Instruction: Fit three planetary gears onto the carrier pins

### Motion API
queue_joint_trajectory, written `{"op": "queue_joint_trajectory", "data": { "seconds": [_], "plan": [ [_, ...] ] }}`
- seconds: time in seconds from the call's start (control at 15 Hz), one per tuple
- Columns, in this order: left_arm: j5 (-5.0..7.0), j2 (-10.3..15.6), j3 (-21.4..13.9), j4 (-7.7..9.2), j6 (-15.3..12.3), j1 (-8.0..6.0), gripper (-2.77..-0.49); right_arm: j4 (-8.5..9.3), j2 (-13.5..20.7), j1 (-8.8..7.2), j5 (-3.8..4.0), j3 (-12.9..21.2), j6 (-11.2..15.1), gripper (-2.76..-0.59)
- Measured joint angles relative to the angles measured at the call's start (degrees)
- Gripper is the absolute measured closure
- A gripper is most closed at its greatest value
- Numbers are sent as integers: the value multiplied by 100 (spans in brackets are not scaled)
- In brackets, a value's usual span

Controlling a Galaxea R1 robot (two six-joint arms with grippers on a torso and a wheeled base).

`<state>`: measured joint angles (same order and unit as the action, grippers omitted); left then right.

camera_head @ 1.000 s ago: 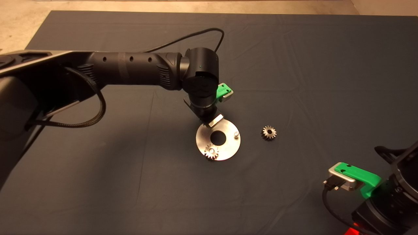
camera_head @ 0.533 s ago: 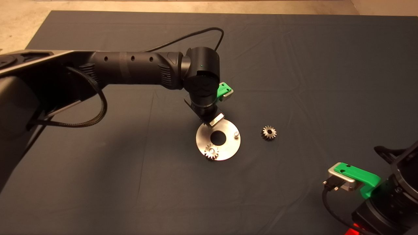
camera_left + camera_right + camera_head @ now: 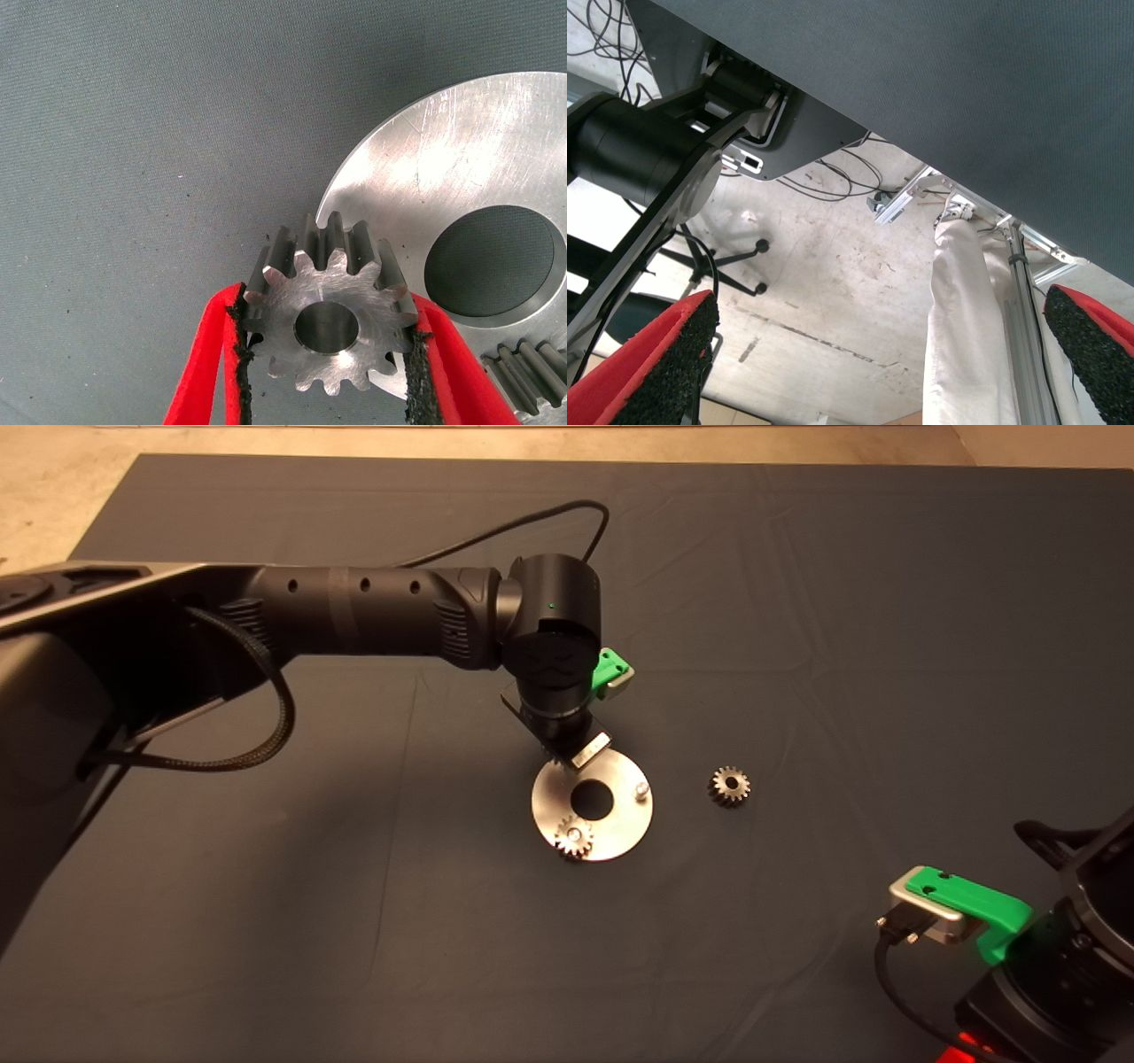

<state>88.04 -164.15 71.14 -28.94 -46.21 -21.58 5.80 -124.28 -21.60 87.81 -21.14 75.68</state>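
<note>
The shiny silver disc lies mid-mat with a large centre hole. One planetary gear sits on its near pin. A bare pin stands at its right. The third pin is hidden under my left arm. My left gripper hangs over the disc's far-left edge, shut on a second gear held flat between its red fingers. A third gear lies loose on the mat to the right of the disc. My right gripper is open, parked at the lower right.
The dark mat covers the table, with bare floor beyond its far edge. The left arm and its cable reach across the left half. The right wrist view shows floor, cables and a chair base past the mat's edge.
The left arm has crept slightly to the right over the disc's far edge with the gear in its grip. The right arm has not moved.
</note>
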Motion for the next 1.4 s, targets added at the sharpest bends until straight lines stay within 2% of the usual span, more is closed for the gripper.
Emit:
{"op": "queue_joint_trajectory", "data": {
  "seconds": [0.73,1.4],
  "plan": [
    [10,-112,0,2,-196,16,-78,-5,2,0,1,0,-71,-273],
    [2,-105,0,0,-199,16,-78,-5,5,-33,1,0,-90,-273]
  ]
}}
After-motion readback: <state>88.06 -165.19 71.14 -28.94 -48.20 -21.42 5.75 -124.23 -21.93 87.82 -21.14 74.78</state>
